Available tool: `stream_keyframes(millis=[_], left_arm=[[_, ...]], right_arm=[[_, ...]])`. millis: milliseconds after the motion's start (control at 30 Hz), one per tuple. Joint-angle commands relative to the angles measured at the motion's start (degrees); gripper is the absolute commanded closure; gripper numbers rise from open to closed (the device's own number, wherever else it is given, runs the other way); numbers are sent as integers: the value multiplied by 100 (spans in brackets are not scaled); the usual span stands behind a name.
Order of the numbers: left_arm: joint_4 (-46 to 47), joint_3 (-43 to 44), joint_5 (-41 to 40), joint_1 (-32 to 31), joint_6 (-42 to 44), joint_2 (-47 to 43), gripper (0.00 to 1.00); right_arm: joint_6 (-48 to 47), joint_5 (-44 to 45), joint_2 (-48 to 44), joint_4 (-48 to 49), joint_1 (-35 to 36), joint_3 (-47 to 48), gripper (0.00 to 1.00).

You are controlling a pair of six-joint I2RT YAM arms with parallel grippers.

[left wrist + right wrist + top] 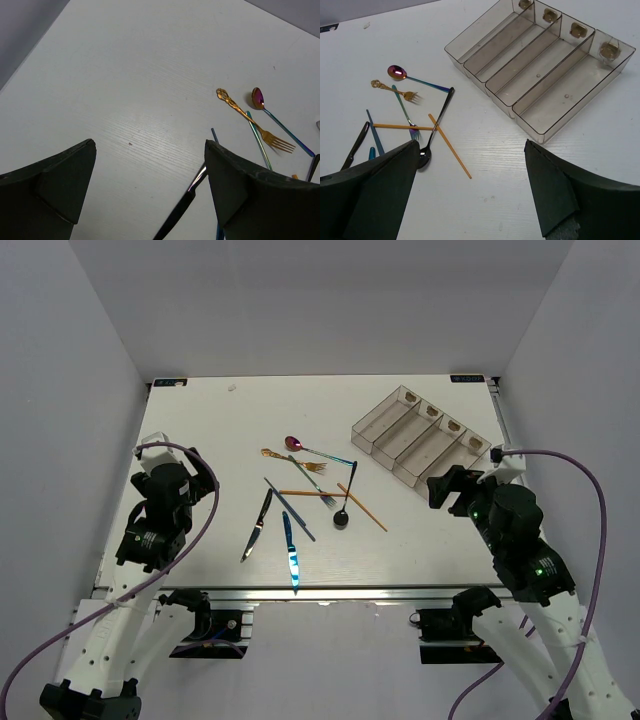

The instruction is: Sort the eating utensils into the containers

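The left gripper (150,144) is held released over bare desk (150,65), nothing between its jaws, and the right gripper (471,145) is likewise spread wide and empty. All the eating utensils (310,490) are seen lying loose at the middle of the desk. None has yet been placed in the tray (555,107), which stands to the right and further back, its four compartments bare.

Trouble is most likely to be caused by the overlaps. The black spoon (437,125) is laid across one orange chopstick (451,147), and a second chopstick (395,126) is crossed over a blue-green fork (402,107), so a neighbour may be dragged or flicked when one piece is lifted. The pieces are slim, shiny and flat on the desk, and a slip from the pads is to be expected if one is pinched near its end. The blue knife (290,552) is pointed at the near edge and lies close to it, so it could be pushed off by a sweeping approach. The tray could be shifted if its wall is struck.

Wide open room is left on the left side, beyond the black knife (258,527). A narrower bare strip is kept between heap and tray. The tray is set near the right and far edges.
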Motion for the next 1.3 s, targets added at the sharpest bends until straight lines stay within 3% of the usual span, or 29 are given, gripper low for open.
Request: stream_keyframes(millis=[0,400,633,900,1100,1267], left_arm=[[82,-5,58,26,39,-17,2],[91,-14,85,26,39,-17,2],[91,-5,85,26,39,27,2],[109,-23,102,26,47,35,2],[117,-23,146,18,65,62,2],[126,-31,181,26,74,62,2]], right_arm=[[0,-55,56,144,-8,54,11],[-53,-1382,117,1138,-17,-333,11],[88,-2409,1829,1349,122,96,11],[-746,-779,4367,567,1309,1248,11],[-914,-495,5520,636,1758,1714,37],[-282,295,5979,1163,1785,1846,46]])
